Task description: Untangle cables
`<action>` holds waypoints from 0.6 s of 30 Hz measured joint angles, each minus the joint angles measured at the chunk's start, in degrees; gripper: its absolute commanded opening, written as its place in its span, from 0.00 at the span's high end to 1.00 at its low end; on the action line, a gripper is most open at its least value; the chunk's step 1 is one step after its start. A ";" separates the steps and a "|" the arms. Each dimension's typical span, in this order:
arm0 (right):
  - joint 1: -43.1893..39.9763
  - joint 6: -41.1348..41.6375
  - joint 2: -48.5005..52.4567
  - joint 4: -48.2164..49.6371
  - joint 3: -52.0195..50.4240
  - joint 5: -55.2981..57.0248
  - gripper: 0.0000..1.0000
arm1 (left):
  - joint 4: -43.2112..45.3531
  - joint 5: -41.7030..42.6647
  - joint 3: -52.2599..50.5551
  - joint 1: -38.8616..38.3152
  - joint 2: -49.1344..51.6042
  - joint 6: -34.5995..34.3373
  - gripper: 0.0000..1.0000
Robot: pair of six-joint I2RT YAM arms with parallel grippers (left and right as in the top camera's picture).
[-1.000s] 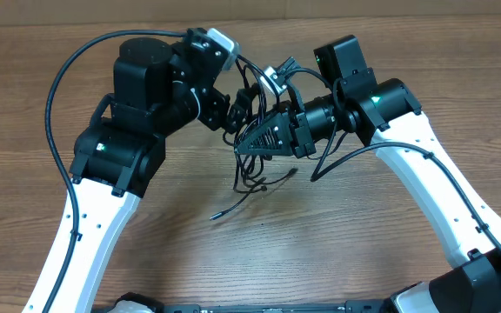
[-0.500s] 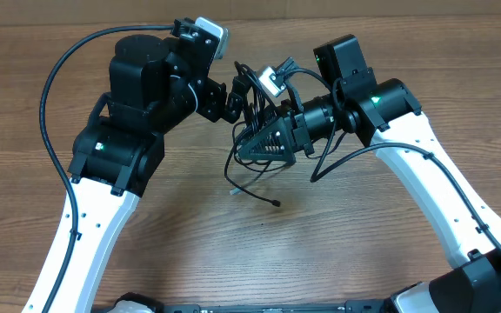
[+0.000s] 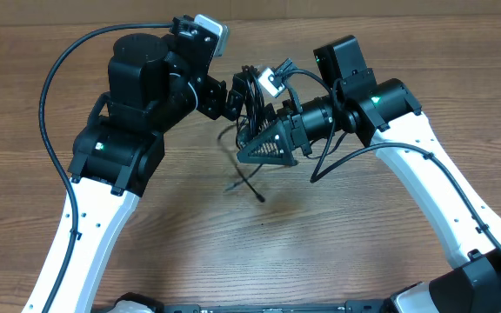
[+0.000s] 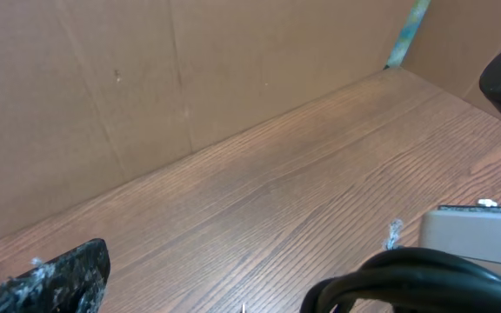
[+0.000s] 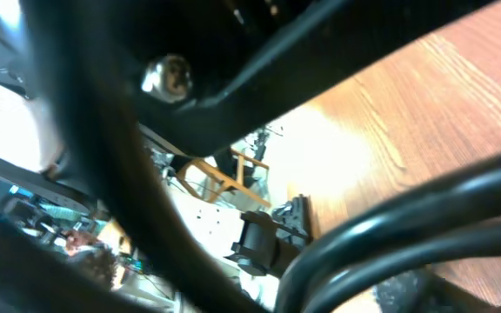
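My left gripper (image 3: 230, 102) has its jaws spread wide. Its wrist camera shows one finger (image 4: 55, 276) low at the left and bare table (image 4: 259, 200) ahead. My right gripper (image 3: 263, 146) is open, though blurred black cord smothers its own camera.

The cables (image 3: 252, 87) hang bunched between the two grippers, just beside the left fingertips and, as far as I can make out, draped over the right one. The bundle's long axis runs down toward me, ending in a loose tail whose plug (image 3: 260, 199) dangles above the table. I judge the left arm nearer the knot and the right nearer the tail.
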 measured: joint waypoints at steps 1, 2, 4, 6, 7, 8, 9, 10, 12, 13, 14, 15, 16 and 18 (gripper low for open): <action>0.00 0.00 0.00 -0.09 0.00 0.24 0.00 | 0.02 0.00 0.00 0.00 0.00 -0.02 0.00; 0.00 0.04 0.00 -0.04 0.00 0.59 0.00 | 0.04 0.00 0.00 0.00 0.00 -0.02 0.00; 0.00 0.04 0.00 -0.11 0.00 1.49 0.00 | 0.07 0.00 0.00 0.00 0.00 0.00 0.00; 0.00 0.04 0.00 -0.55 0.00 2.80 0.00 | -0.04 0.02 0.00 0.00 0.00 0.00 0.00; 0.00 0.09 0.00 -0.92 0.00 3.74 0.00 | -0.07 0.02 0.00 0.00 0.00 -0.02 0.00; 0.00 0.11 0.00 -1.22 0.00 4.59 0.00 | -0.04 0.04 0.00 0.00 0.00 -0.02 0.01; 0.00 0.09 0.00 -1.55 0.00 5.55 0.00 | -0.07 0.09 0.00 0.00 0.00 -0.02 0.00; 0.00 0.13 0.00 -1.79 0.00 6.51 0.00 | -0.07 0.17 0.00 0.00 0.00 -0.02 0.00; 0.00 0.11 0.00 -1.95 0.00 8.13 0.00 | -0.07 0.24 0.00 0.00 -0.07 -0.02 0.00; 0.00 0.13 0.00 -1.95 0.00 8.66 0.00 | -0.04 0.24 0.00 0.00 -0.09 -0.04 0.00; 0.00 0.15 0.00 -1.95 0.00 9.25 0.00 | -0.07 0.24 0.00 0.00 -0.20 -0.15 0.00; 0.00 0.20 0.00 -1.95 0.00 9.66 0.00 | -0.04 0.24 0.00 0.00 -0.31 -0.28 0.00; 0.00 0.24 0.00 -1.97 0.00 10.05 0.00 | -0.04 0.24 0.00 0.00 -0.42 -0.55 0.00; 0.00 0.31 0.00 -1.97 0.00 10.49 0.00 | 0.00 0.31 0.00 0.00 -0.76 -1.51 0.00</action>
